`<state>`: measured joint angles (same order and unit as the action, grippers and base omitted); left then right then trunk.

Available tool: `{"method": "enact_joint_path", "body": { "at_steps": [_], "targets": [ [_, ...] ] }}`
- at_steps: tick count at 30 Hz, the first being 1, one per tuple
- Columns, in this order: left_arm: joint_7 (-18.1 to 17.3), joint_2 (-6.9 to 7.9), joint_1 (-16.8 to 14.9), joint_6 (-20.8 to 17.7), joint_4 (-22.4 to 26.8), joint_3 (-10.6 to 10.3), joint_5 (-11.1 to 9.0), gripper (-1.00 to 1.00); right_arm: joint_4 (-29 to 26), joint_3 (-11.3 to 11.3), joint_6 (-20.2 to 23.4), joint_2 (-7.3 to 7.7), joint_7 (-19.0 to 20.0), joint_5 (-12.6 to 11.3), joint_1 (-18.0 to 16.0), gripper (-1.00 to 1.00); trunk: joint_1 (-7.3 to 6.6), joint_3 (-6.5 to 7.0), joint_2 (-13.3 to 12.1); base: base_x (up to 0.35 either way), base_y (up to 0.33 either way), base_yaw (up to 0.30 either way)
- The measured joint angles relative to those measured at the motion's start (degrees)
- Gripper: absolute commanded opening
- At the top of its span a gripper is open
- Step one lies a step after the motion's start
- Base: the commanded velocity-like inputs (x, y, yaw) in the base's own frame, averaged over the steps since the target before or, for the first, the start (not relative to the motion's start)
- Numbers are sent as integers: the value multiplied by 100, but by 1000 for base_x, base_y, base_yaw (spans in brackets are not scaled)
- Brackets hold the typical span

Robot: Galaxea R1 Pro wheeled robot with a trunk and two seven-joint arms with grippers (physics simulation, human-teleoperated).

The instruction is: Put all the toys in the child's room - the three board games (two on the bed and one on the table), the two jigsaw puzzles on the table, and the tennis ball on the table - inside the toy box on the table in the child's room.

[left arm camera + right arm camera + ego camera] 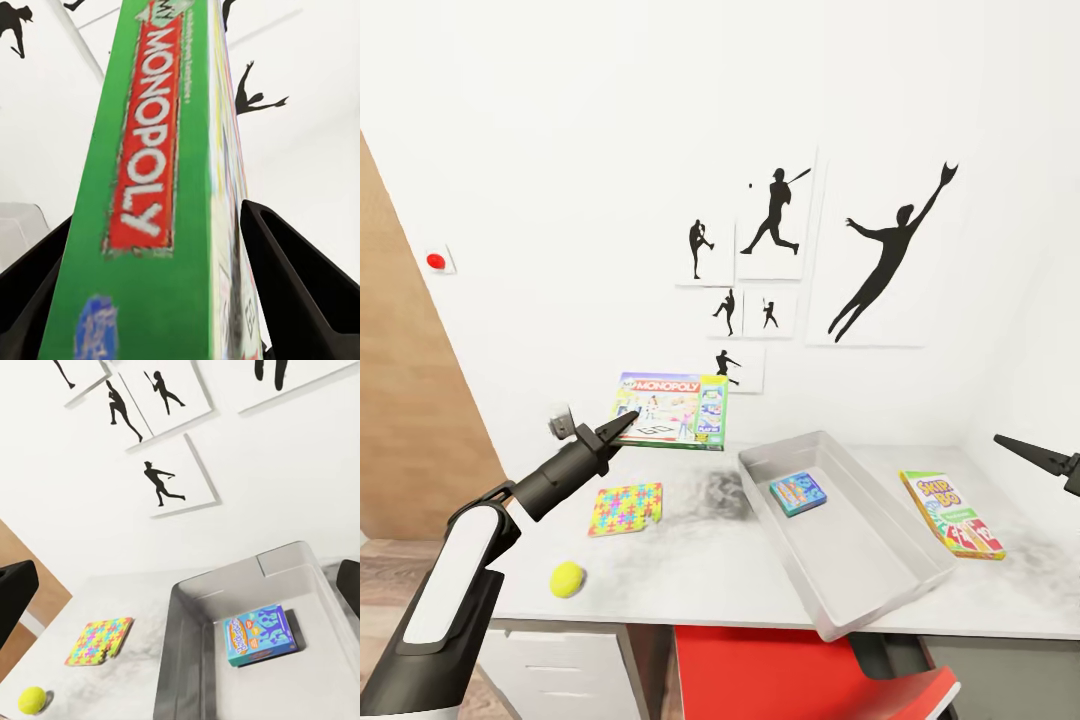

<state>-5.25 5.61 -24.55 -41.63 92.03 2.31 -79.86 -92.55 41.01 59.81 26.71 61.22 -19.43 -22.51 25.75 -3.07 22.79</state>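
My left gripper (622,428) is shut on the edge of the green Monopoly board game (672,408), holding it in the air above the table's back left. In the left wrist view the Monopoly box (150,187) stands between both fingers (300,285). The grey toy box (880,570) lies on the table with a small blue box (800,492) inside. A Skip-Bo game (952,513) lies right of it. A colourful jigsaw puzzle (625,507) and a tennis ball (567,578) lie on the left. My right gripper (1030,453) hangs open, empty, above the table's right end, looking down at the toy box (247,682).
The white table (700,585) stands against a wall with framed baseball silhouettes (772,215). A red chair (800,675) is tucked under the front edge. White drawers (560,675) sit below at the left, and a wooden door (410,420) is further left.
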Motion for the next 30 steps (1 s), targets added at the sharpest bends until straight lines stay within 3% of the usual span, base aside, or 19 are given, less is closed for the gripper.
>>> {"method": "enact_joint_path", "body": {
  "at_steps": [8, 12, 15, 20, 30],
  "targets": [
    [25, -58, -8, 6, -6, -71, 47, -100, 0, -53, 0, -6, -1, -7, 6, 100, 0, 0, 0, 0, 0, 0],
    [44, -84, -18, 24, -24, -262, 75, -100, 0, -286, 0, -25, -2, -6, 7, 100, 0, 0, 0, 0, 0, 0],
    [65, -96, -35, 71, -39, -531, 100, -100, 0, -659, 0, -36, -1, -6, 8, 100, 0, 0, 0, 0, 0, 0],
    [79, -103, -51, 158, -49, -750, 112, -100, 4, -1010, 0, -46, -3, -1, 8, 100, 0, 0, 0, 0, 0, 0],
    [110, -161, -66, 294, -75, -893, 138, -100, 1, -1209, 0, -44, 0, 1, 8, 100, 0, 0, 0, 0, 0, 0]
  ]
}}
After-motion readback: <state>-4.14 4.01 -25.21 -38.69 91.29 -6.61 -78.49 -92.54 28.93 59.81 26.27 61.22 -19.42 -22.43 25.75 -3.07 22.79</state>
